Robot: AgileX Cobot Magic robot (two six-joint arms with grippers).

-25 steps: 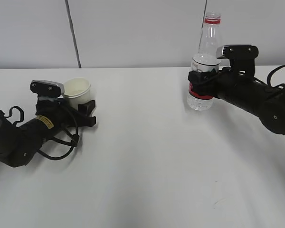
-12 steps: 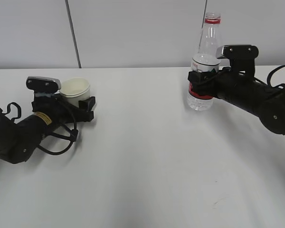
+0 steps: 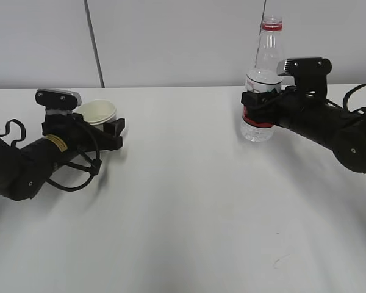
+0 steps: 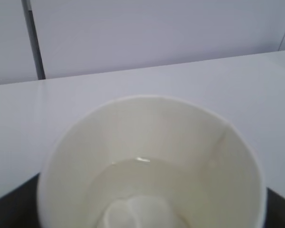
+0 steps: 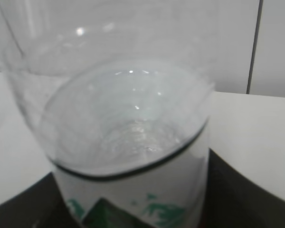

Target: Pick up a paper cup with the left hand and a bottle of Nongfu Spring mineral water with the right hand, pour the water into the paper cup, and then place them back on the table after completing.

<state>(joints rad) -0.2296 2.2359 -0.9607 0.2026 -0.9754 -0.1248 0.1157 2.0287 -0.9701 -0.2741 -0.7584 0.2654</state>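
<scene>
A white paper cup (image 3: 97, 112) sits between the jaws of my left gripper (image 3: 104, 126), which is open around it low over the white table (image 3: 189, 207) at the left. In the left wrist view the cup (image 4: 147, 142) fills the frame and holds a little clear water (image 4: 142, 185). The uncapped Nongfu Spring bottle (image 3: 263, 67), with a red neck ring and a red-and-white label, stands upright on the table at the right. My right gripper (image 3: 254, 105) is shut on its labelled middle. The right wrist view shows the bottle (image 5: 133, 185) partly filled with water (image 5: 128, 123).
A grey panelled wall with a dark vertical seam (image 3: 93, 43) runs just behind the table's far edge. Both black arms lie low over the table at its left and right sides, with loose black cables (image 3: 79, 177) beside the left one.
My left gripper has shifted slightly and risen a little around the paper cup, which has stayed on the table, and its camera block sits higher. The bottle and the right arm have not moved.
</scene>
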